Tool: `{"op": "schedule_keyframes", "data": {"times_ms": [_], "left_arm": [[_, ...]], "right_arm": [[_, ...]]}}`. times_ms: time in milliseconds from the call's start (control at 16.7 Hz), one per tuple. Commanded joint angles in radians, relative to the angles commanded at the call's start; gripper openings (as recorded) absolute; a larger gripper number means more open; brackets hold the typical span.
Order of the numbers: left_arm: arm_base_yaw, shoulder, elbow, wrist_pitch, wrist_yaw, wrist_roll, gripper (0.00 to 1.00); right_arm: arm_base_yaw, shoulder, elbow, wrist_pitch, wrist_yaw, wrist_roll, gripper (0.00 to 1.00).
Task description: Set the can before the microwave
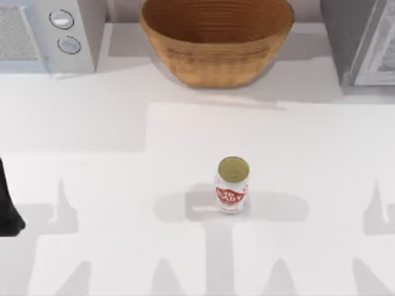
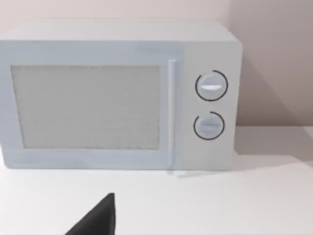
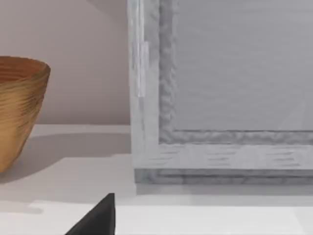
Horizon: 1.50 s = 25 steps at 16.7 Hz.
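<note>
Top view, step: not yet begun; can (image 1: 232, 185) upright on the counter (image 1: 111, 185), near the middle, well apart from the microwave (image 1: 46, 34) at the far left corner; nothing touching it.
Top view, arms: left arm (image 1: 9, 206) dark at the left edge, away from the can.
Top view, others: basket (image 1: 216, 38) far middle, grey box (image 1: 361, 40) far right.
Left wrist view: microwave front with two dials, bare counter before it; dark tip of one of the left fingers (image 2: 98, 218) low, holding nothing; opening cannot tell.
Right wrist view: grey box close, basket beside; tip of the right fingers (image 3: 98, 218), opening cannot tell.
Next move, judged: reach to the can, clamp on its sides, carry toward the left front of the microwave.
</note>
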Motion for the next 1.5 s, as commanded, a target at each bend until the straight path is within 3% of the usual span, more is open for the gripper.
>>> {"op": "schedule_keyframes", "data": {"times_ms": [300, 660, 1500], "left_arm": [[-0.021, 0.058, 0.040, -0.038, 0.000, 0.005, 1.00], [-0.143, 0.411, 0.304, -0.266, -0.007, 0.025, 1.00], [-0.601, 1.676, 1.478, -1.054, -0.008, 0.029, 1.00]], "right_arm": [[0.000, 0.000, 0.000, 0.000, 0.000, 0.000, 1.00], [0.000, 0.000, 0.000, 0.000, 0.000, 0.000, 1.00], [0.000, 0.000, 0.000, 0.000, 0.000, 0.000, 1.00]]}}
